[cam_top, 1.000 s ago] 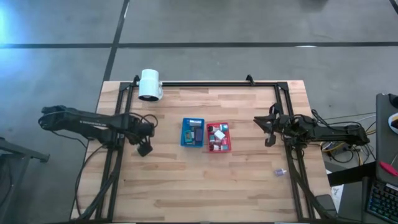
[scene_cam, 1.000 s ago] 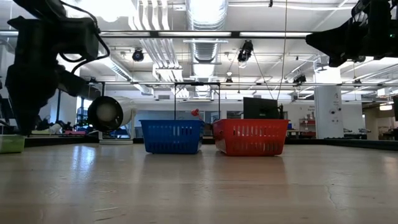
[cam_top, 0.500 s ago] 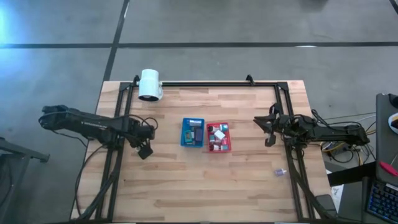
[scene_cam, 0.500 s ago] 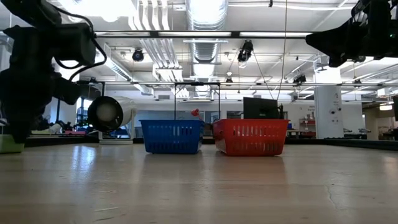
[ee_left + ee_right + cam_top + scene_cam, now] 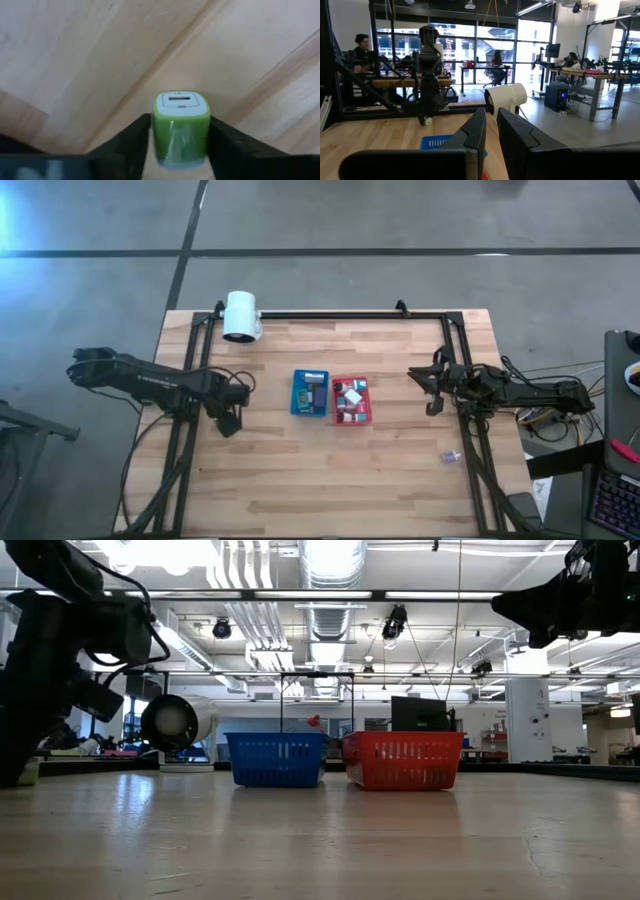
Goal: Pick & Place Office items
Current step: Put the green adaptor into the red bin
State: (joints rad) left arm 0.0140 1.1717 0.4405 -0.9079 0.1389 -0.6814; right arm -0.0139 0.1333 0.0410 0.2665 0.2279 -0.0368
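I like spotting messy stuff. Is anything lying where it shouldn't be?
Yes. One tiny item lies alone on the wooden table near the right edge, far from the blue basket and red basket where the others sit. Also, a green block sits between the left end effector's fingers.

Blue tray (image 5: 309, 393) contents: from the high view I see only small specks, too small for me to name.
Red tray (image 5: 351, 401) contents: white and dark bits, too small to sort; in the low view the mesh walls hide them.
Item by the right table edge (image 5: 449, 457): pale speck, I can't identify it.
Green block (image 5: 180, 127): its lower end is in view in the left wrist picture; in the low view the left arm covers most of it.
Left gripper (image 5: 228, 423): from above I can't see the fingertips.
People in the room (image 5: 364, 47): distant, I can't make out details.
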